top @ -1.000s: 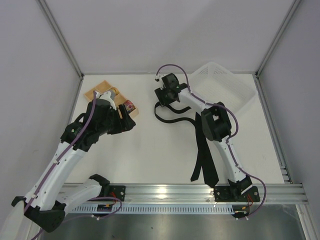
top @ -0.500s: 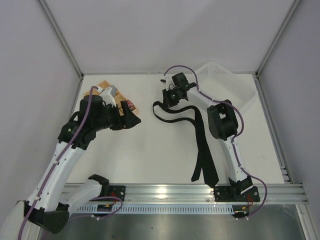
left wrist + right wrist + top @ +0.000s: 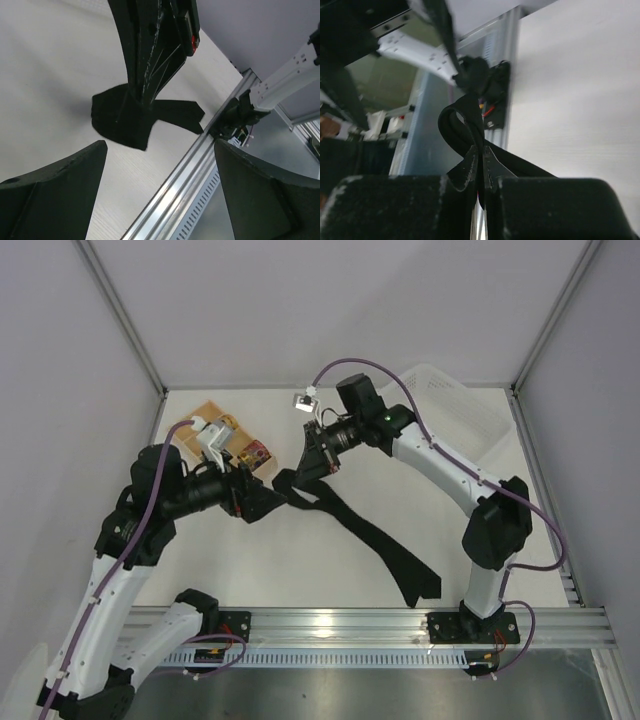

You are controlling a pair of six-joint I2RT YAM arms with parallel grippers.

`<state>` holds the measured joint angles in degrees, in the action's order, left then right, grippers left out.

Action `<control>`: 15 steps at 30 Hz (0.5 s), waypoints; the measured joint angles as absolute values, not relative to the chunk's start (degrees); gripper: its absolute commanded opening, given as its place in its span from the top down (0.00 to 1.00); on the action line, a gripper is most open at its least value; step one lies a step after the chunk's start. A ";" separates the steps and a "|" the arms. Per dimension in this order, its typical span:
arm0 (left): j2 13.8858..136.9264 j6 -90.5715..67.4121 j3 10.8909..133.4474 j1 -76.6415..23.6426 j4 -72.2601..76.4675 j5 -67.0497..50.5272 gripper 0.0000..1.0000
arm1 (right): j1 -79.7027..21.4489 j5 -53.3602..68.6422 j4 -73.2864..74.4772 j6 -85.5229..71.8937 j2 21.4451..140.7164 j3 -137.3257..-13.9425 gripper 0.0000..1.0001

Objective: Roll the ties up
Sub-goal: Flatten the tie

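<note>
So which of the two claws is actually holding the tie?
The right gripper: its fingers are pinched shut on a fold of the black necktie. The left gripper is open, fingers spread wide, holding nothing.

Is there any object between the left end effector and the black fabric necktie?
Nothing visible does. The open left end effector faces the black fabric necktie directly, with only air between them; the right end effector holds it pinched.
</note>
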<state>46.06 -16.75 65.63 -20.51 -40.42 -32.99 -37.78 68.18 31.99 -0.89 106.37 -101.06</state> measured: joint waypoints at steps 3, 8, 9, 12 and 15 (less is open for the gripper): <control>44.34 -14.81 63.86 -21.91 -39.97 -35.73 0.04 | -40.47 71.70 32.62 -0.34 103.24 -96.49 1.00; 41.47 -12.78 60.38 -23.18 -39.66 -40.07 0.08 | -42.87 74.48 31.46 -3.44 102.52 -88.86 1.00; 41.04 -12.45 59.66 -23.40 -39.66 -41.25 0.10 | -43.24 74.70 31.38 -4.32 102.52 -88.18 1.00; 39.88 -11.90 57.80 -24.03 -39.51 -44.84 0.14 | -44.10 75.92 29.89 -6.09 102.43 -87.96 1.00; 38.83 -11.92 55.66 -24.25 -38.92 -47.22 0.15 | -44.80 77.01 28.14 -7.64 102.08 -87.96 1.00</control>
